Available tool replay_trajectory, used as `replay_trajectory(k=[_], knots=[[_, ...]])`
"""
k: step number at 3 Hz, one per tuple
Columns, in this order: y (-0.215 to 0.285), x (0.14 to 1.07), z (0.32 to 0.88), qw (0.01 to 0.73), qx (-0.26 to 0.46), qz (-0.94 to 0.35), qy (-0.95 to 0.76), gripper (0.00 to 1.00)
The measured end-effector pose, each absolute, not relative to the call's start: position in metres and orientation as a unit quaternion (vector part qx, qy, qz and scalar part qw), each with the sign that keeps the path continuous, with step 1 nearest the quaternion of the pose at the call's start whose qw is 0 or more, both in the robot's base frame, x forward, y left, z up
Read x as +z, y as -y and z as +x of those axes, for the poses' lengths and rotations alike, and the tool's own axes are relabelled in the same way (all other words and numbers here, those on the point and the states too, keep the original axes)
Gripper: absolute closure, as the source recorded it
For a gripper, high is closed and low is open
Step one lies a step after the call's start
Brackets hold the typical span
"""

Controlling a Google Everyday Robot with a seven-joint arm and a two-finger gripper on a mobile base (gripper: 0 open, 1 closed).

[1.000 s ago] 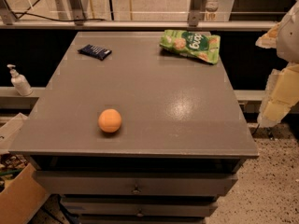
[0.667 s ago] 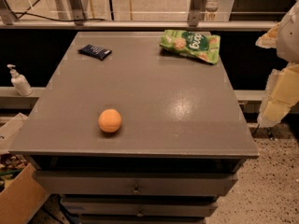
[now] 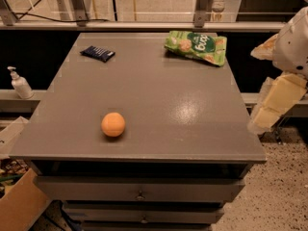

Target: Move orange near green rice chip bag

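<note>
The orange (image 3: 113, 124) is a small round fruit lying on the grey tabletop (image 3: 159, 95), near its front left. The green rice chip bag (image 3: 196, 46) lies flat at the table's back right corner, far from the orange. My gripper (image 3: 275, 105) hangs with the pale arm at the right edge of the view, beside the table and off its top. It is well to the right of the orange and touches nothing.
A small dark blue packet (image 3: 97, 53) lies at the back left of the table. A white pump bottle (image 3: 20, 84) stands on a ledge to the left. A cardboard box (image 3: 17, 203) sits on the floor at lower left. Drawers (image 3: 139, 191) are below the tabletop.
</note>
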State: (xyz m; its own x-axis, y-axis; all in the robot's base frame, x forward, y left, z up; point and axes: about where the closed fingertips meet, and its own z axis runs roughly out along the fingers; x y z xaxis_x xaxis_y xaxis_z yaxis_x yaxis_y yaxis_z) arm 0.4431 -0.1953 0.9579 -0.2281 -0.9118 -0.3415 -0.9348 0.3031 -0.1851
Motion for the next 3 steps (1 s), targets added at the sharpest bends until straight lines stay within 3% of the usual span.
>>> replay_trajectory(k=[3], knots=[[0.058, 0.924, 0.432, 0.293, 0.257, -0.543, -0.744, 0.0]])
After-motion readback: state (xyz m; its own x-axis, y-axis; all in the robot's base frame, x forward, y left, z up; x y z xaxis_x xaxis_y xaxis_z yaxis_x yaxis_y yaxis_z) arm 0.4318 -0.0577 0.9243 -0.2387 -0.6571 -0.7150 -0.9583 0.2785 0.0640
